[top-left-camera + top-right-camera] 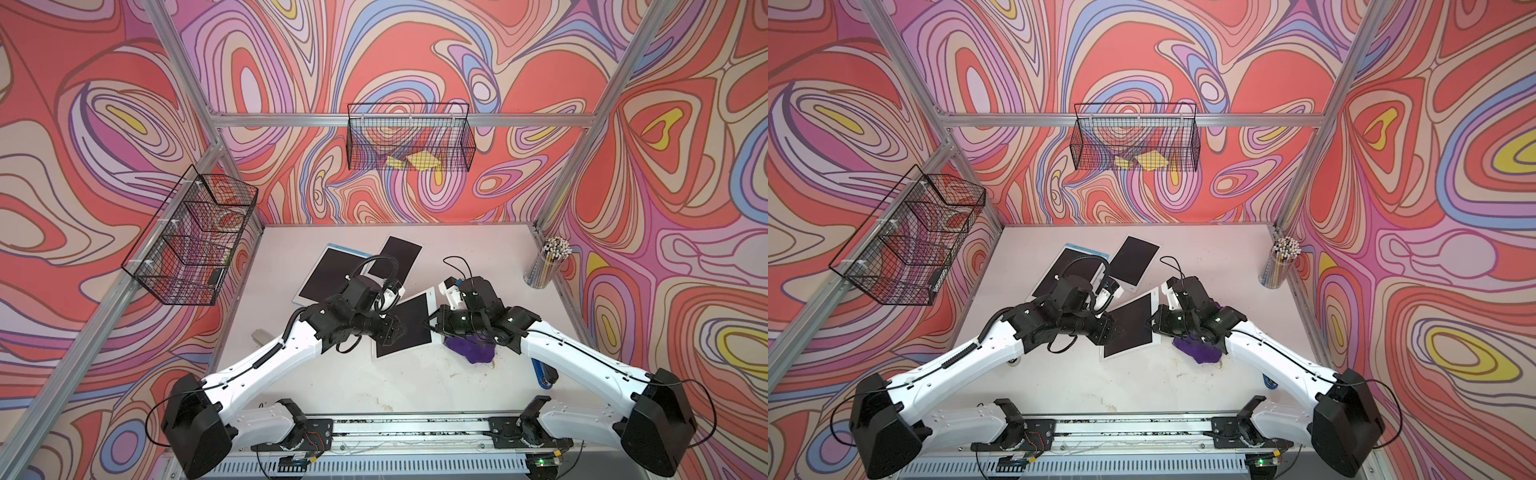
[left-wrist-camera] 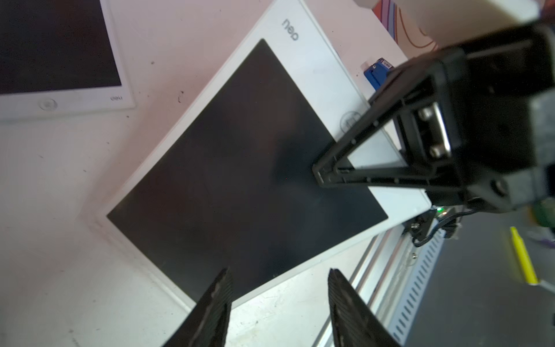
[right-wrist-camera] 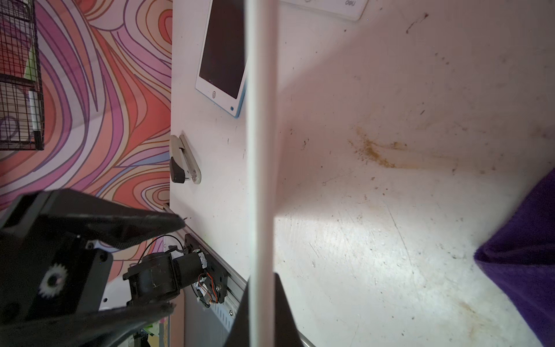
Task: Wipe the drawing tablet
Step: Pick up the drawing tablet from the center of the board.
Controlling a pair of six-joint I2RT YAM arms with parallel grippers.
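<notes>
The drawing tablet point(image 1: 409, 328) point(image 1: 1133, 324), white-framed with a dark screen, is held up askew above the middle of the table. My right gripper point(image 1: 430, 326) point(image 3: 261, 279) is shut on its right edge. In the right wrist view that edge point(image 3: 261, 150) shows as a thin white strip casting a shadow on the table. My left gripper point(image 1: 395, 330) point(image 2: 279, 273) hangs open over the tablet's point(image 2: 240, 168) left corner, with nothing between its fingers. A purple cloth point(image 1: 473, 349) point(image 3: 525, 255) lies crumpled on the table under the right arm, held by neither gripper.
Two more tablets point(image 1: 332, 270) point(image 1: 395, 255) lie further back. A cup of pencils point(image 1: 544, 264) stands at the right wall and a blue object point(image 1: 542, 374) lies under the right arm. A stapler point(image 3: 184, 162) sits at the left table edge. Wire baskets point(image 1: 191, 241) point(image 1: 409, 137) hang on the walls.
</notes>
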